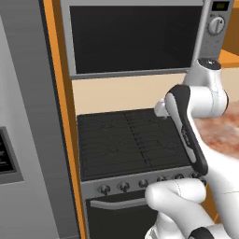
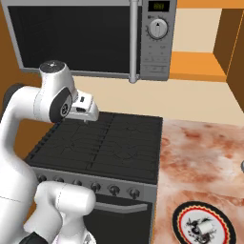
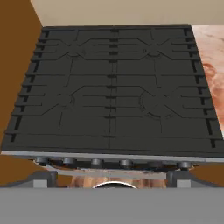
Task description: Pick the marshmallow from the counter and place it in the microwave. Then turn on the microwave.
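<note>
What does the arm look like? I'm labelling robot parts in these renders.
A glossy white arm of rounded segments with dark joints and a grey disc cap; in the left base view, one link carries a black band. The gripper has small dark tips.

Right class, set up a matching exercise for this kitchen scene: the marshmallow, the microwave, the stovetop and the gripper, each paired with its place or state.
Things:
1. marshmallow
2. microwave
3. stovetop
4. gripper

Places or states:
A. open, hovering over the black grates
B. mounted above the stove, door shut
C. on the round plate on the counter
D. left of the mottled counter

Pairs: 1-C, 2-B, 3-D, 4-A
</note>
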